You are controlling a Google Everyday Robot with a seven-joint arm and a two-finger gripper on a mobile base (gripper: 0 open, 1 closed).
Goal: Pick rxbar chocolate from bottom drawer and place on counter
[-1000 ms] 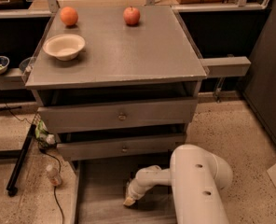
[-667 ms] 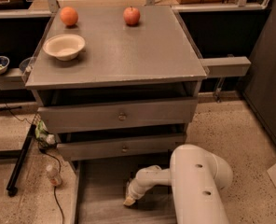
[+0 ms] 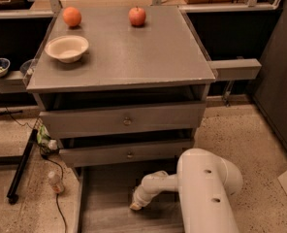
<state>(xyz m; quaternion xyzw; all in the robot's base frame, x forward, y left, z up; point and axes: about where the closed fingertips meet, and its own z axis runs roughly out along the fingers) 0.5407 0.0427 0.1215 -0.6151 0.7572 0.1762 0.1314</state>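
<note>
**Item record: one-arm robot at grey drawer cabinet**

1. Gripper. Low in the view, down inside the bottom drawer, its tip at or just above the pale liner, left of the arm's bulk. Whether it is released or grasping anything cannot be told from this angle.
2. Arm. White and rounded. A large housing fills the lower right, and a slimmer link reaches left and downward to the gripper.
3. Rxbar chocolate. Cannot be made out in this view. No dark wrapper shows on the visible liner or on the counter.
4. Bottom drawer. Standing open in front of the cabinet, its liner grey and streaked. The right part is hidden behind the arm.
5. Middle drawer. Directly above the gripper, slightly out from the cabinet face, with a small round knob.
6. Top drawer. Also slightly out, with a matching knob.
7. Counter. A flat grey top that carries three items:
   - a cream bowl at left
   - an orange at the far left corner
   - an apple at far centre, well apart from the orange
8. Shelf bar. Grey, projecting from the cabinet's right side.
9. Floor. Speckled. A small bottle and a dark cable lie left of the cabinet.
</note>
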